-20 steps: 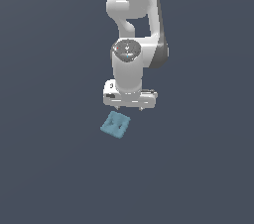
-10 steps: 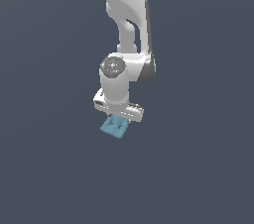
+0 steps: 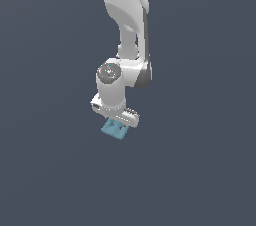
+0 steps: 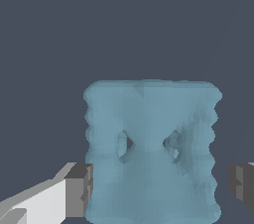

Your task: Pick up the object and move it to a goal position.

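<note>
Grasp step, arm low over the surface. In the wrist view the gripper (image 4: 158,183) has its jaws spread, one finger pad (image 4: 79,188) on each side of the object (image 4: 151,148), the teal-blue block sitting squarely between them; one pad looks touching or just beside the block's edge, the other stands a little apart, so not pinched yet as far as I can tell. In the exterior view the object (image 3: 114,129) lies flat on the dark floor, slightly to the exterior view's left of centre, only its far edge covered by the gripper (image 3: 119,118) right above it. Farther back the white arm (image 3: 127,30) rises steeply up out of frame. To do this well: probably close evenly so the block isn't shoved sideways by the nearer pad; shifting a touch toward that pad's side first would centre it. The block is flat, so the pads likely need to be down near the floor before closing, else they skim its top. Edges look wavy, grip on flat sides. No goal marker visible.
</note>
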You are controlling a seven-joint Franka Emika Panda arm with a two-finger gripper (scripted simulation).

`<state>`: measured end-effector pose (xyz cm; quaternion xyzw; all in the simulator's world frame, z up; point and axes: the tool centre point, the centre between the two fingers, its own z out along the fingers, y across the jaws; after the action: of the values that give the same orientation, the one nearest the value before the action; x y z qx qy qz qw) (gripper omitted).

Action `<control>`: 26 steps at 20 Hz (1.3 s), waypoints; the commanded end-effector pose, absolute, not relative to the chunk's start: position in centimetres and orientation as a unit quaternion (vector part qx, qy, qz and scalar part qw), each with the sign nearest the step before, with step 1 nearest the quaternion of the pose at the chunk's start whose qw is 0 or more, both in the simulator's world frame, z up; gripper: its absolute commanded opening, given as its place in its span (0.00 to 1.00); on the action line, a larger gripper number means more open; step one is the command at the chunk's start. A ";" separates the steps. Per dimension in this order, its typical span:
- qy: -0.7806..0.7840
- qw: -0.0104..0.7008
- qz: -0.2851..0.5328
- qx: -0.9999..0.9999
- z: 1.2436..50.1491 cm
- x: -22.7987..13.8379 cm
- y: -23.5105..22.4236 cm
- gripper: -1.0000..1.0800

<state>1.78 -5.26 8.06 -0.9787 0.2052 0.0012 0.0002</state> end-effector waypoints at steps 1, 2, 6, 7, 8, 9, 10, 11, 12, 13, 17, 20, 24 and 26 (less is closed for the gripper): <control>0.205 0.000 0.001 -0.979 7.9 1.8 -5.2 0.96; 0.205 0.000 0.001 -0.979 7.7 1.8 -5.2 0.96; 0.206 0.000 0.001 -0.979 6.2 1.8 -5.3 0.96; 0.206 0.000 0.001 -0.978 5.6 1.7 -5.3 0.96; 0.207 0.000 0.000 -0.978 5.0 1.7 -5.3 0.96; 0.207 0.000 0.000 -0.978 4.5 1.7 -5.3 0.96; 0.207 0.000 0.000 -0.978 4.1 1.7 -5.3 0.96; 0.207 0.000 0.000 -0.978 3.7 1.7 -5.3 0.96; 0.208 0.000 0.000 -0.978 3.4 1.7 -5.3 0.96; 0.208 0.000 0.000 -0.978 3.2 1.8 -5.3 0.96; 0.208 0.000 0.000 -0.978 3.0 1.8 -5.3 0.00; 0.208 0.000 0.000 -0.978 3.0 1.8 -5.3 0.00; 0.208 0.000 0.000 -0.978 3.0 1.8 -5.3 0.00; 0.208 0.000 0.000 -0.978 3.0 1.8 -5.3 0.00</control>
<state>3.13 -6.18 5.23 -0.9770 0.2125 -0.0199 0.0007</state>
